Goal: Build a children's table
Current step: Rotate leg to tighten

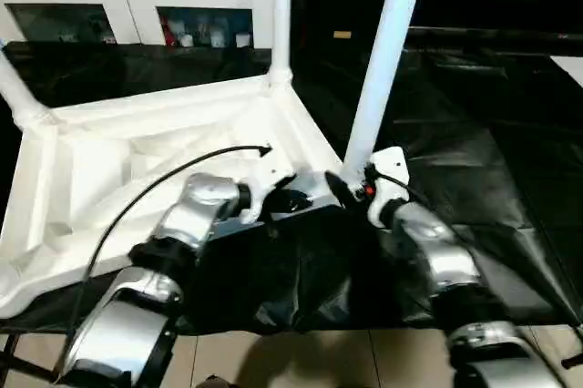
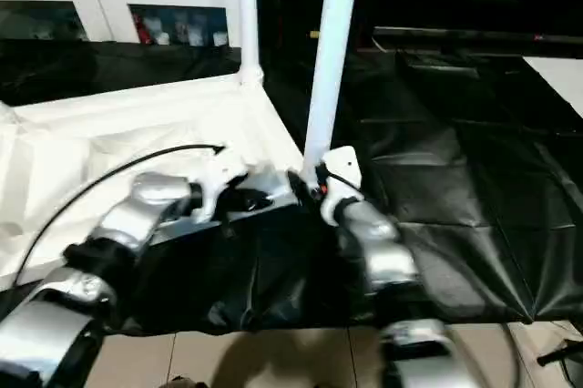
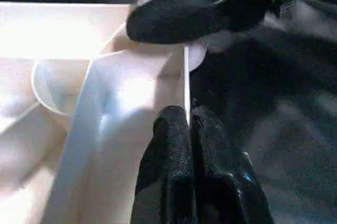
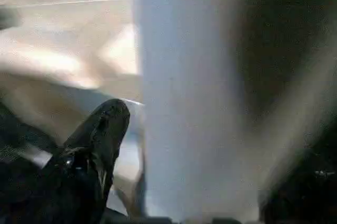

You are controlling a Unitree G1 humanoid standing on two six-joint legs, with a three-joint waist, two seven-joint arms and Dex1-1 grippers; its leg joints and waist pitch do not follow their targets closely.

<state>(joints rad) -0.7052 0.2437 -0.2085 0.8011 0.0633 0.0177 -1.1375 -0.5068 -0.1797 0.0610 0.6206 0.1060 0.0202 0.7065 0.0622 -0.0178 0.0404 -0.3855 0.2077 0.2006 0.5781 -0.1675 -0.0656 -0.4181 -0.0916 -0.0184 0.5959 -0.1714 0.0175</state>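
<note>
Nearest, the silver forearms reach onto the black-sheeted work table (image 1: 474,178); the left gripper (image 3: 188,129) has its fingers pinched together on the rim of the upturned children's table (image 1: 137,169); the right gripper (image 1: 351,189) clasps a leg (image 1: 383,60) at the near corner socket; seating that leg seems in hand, calling next for a straight downward push; a cabinet (image 1: 127,5) stands behind, clear of the work.
</note>
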